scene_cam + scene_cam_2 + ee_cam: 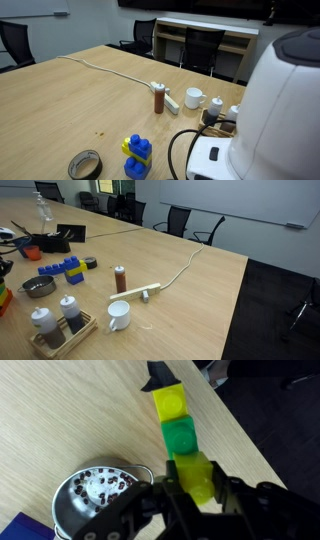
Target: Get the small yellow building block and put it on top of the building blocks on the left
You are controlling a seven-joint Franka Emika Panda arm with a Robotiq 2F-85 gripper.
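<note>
On the wooden desk (70, 110), a brown bottle (159, 99) stands just beside a white power strip (140, 292), a white mug (193, 98) near it; a tape roll (85, 164) lies well apart.

No writing, label or number can be read in any view; print on the bottles (58, 320), if any, is too blurred.

Exterior views share the table (70, 100) (200, 290) from different sides; wrist view looks down

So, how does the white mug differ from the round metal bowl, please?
The white mug is taller and narrower; the round metal bowl is low, wide and shiny grey. The mug stands by the wooden tray, the bowl by the blue blocks. Both stand upright.
</note>
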